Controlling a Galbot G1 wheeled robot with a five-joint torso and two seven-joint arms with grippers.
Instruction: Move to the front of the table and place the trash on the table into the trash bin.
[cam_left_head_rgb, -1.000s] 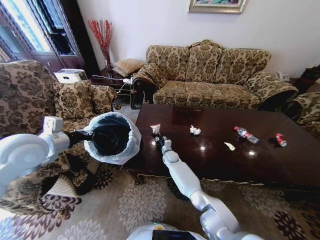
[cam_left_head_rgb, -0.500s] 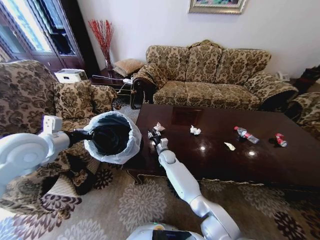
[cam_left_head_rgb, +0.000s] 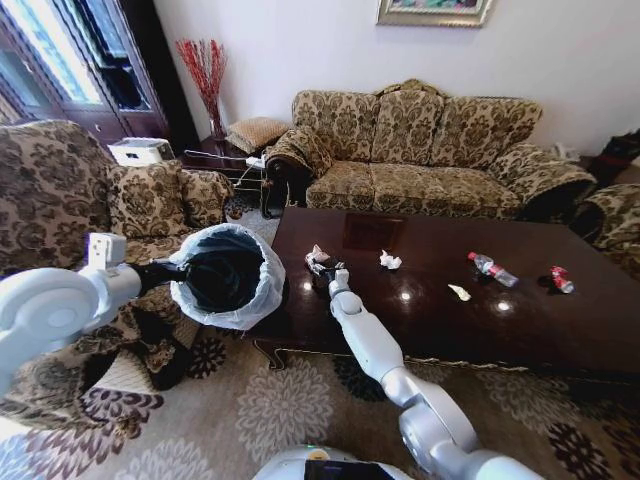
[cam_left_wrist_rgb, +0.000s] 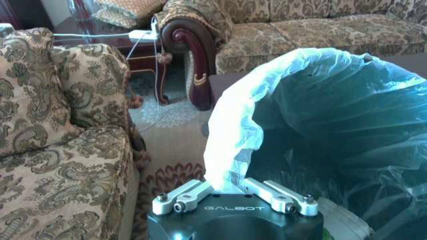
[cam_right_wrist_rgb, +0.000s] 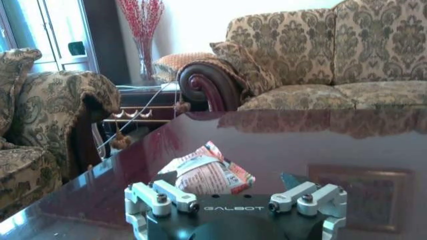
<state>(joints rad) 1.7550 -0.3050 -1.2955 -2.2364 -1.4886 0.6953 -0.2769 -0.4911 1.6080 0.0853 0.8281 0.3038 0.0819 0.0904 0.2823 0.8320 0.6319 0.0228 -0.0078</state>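
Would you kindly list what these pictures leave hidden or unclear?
- Right pincer: whether it touches the crumpled wrapper; right wrist view, the wrist body hides the tips.
- Trash bin: its bottom and contents; left wrist view, the liner and the frame edge cut it off.
- Bottle and red can: labels too small in the head view.

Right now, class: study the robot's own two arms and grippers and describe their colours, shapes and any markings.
Both arms are smooth, rounded, glossy white-grey segments. The left arm carries a small white box near its black wrist. The right arm tapers through bulging joints. Each gripper, left gripper and right gripper, has a black body lettered GALBOT and silvery metal finger brackets fixed with dark bolts.
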